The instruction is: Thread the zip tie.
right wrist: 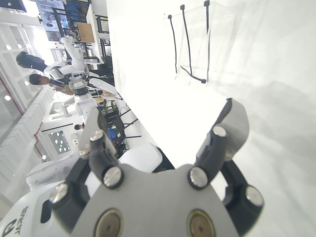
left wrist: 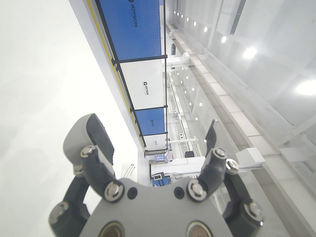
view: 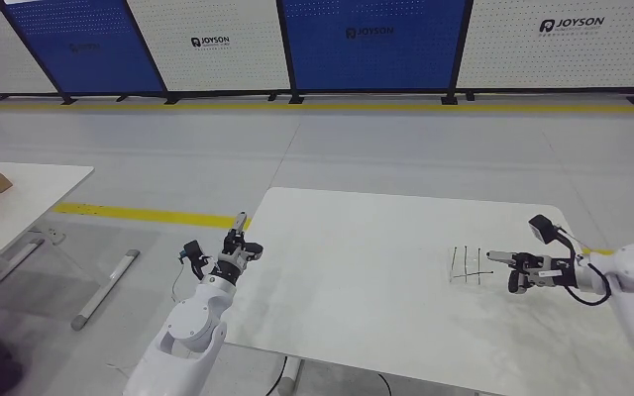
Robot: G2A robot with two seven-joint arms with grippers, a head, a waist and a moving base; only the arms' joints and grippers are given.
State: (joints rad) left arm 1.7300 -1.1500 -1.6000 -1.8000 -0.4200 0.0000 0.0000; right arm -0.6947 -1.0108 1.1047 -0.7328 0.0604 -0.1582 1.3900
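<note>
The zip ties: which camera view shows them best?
The right wrist view. There the zip ties are close: three stand in a clear holder, one lies across its base, and their heads show. In the top view they are thin dark lines; in the left wrist view, tiny distant strokes.

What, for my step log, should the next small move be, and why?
Probably ease the right gripper forward toward the zip ties standing in the clear holder: its jaws stand open and empty, short of them, while the left gripper is much farther away.
</note>
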